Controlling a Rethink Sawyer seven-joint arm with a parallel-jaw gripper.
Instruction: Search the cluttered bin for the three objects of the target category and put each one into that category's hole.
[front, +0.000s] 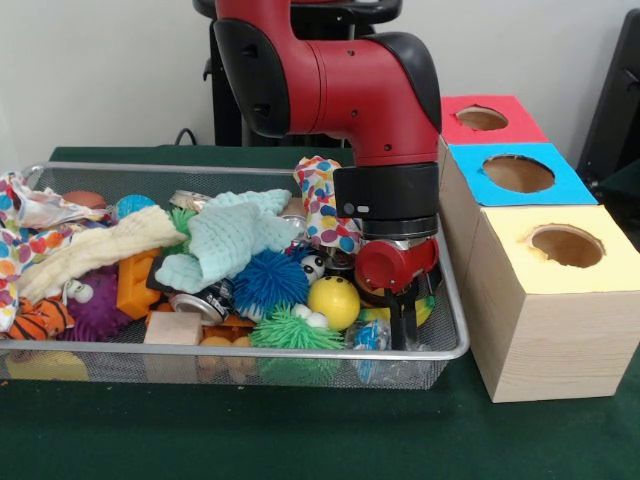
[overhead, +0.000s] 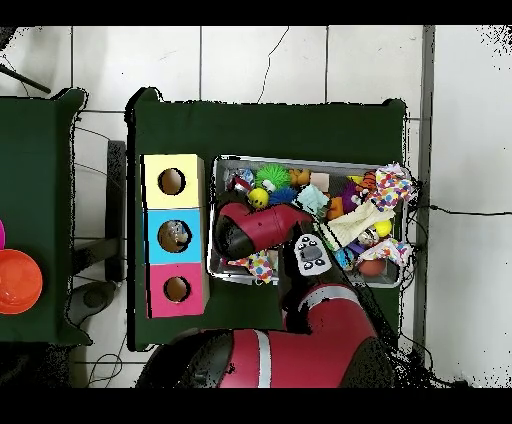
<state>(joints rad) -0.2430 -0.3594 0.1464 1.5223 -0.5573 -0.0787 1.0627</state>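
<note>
- Front view: red arm's gripper dips into the wire bin at the corner nearest the yellow box, beside a yellow ball.
- Jaws look nearly together, gripping nothing visible.

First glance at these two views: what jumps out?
The red arm dominates, reaching down into the end of the wire bin nearest the boxes, its pincer low among the toys beside a yellow ball. The bin is crammed: a spiky blue ball, a pale green cloth, a polka-dot fabric. Beside it stands a row of holed boxes topped yellow, blue and red.
</note>
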